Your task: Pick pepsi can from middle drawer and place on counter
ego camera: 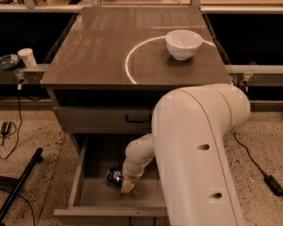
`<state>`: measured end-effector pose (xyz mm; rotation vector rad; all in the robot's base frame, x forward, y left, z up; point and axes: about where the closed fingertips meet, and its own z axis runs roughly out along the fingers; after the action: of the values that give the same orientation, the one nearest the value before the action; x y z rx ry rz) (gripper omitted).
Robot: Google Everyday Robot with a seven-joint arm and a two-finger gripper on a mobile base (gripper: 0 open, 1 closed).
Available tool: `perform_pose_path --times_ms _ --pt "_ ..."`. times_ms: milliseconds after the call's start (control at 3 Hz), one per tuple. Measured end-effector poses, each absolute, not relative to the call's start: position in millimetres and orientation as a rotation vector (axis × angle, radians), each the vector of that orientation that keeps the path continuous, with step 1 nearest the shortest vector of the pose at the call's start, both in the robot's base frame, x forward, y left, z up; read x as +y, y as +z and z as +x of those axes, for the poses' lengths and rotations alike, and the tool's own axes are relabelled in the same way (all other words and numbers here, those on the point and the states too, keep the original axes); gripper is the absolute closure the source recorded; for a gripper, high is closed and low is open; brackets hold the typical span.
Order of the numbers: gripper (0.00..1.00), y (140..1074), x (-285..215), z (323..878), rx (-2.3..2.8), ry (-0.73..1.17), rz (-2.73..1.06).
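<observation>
1. Camera view looks down past the robot's white arm (198, 145) at the cabinet. The middle drawer (78, 178) stands pulled out at 6 o'clock in the frame, so that part of the job needs no more work.
2. The pepsi can (114, 176) is inside the drawer, on the grey floor left of centre. It seems to lie tilted or on its side, but I cannot say which.
3. The pincer (127, 187) is down in the drawer with its tan tip at about 4 o'clock from the can, touching it or just beside it. How wide it stands, and whether it has hold of the can, I cannot tell.
4. Judgement: the task is at the grasp. Lifting the can out, carrying it up and setting it down are all left to do.
5. The tabletop (94, 55) carries a white bowl (183, 44) at 3 o'clock from its centre, sitting on the bright arc (128, 66). A spot toward 9 o'clock keeps the can well apart from the bowl.
6. In the way: the closed drawer front (94, 119) with its black handle (137, 120), and the tabletop's front edge, both at 12 o'clock above the can. The lift likely has to come out toward 6 o'clock before it rises.
7. The arm hides the drawer's right half.
8. Around the cabinet: a white cup (27, 58) and a dark dish (6, 61) on a side ledge at 9 o'clock, a black stand leg (19, 185) on the floor at 8 o'clock, and a cable (257, 166) at 4 o'clock — none of them near the path.
</observation>
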<state>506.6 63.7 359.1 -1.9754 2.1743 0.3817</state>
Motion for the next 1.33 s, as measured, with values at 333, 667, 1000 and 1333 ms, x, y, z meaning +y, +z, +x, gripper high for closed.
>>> perform_pose_path --times_ms 333,667,1000,1333 --pt "0.89 359.1 63.7 506.6 2.174 0.382 -1.975" --pt "1.00 359.1 63.7 506.6 2.174 0.382 -1.976" --pt "1.00 359.2 65.4 506.0 2.171 0.417 -1.974" --pt "1.00 367.0 59.5 511.6 2.137 0.479 -1.961"
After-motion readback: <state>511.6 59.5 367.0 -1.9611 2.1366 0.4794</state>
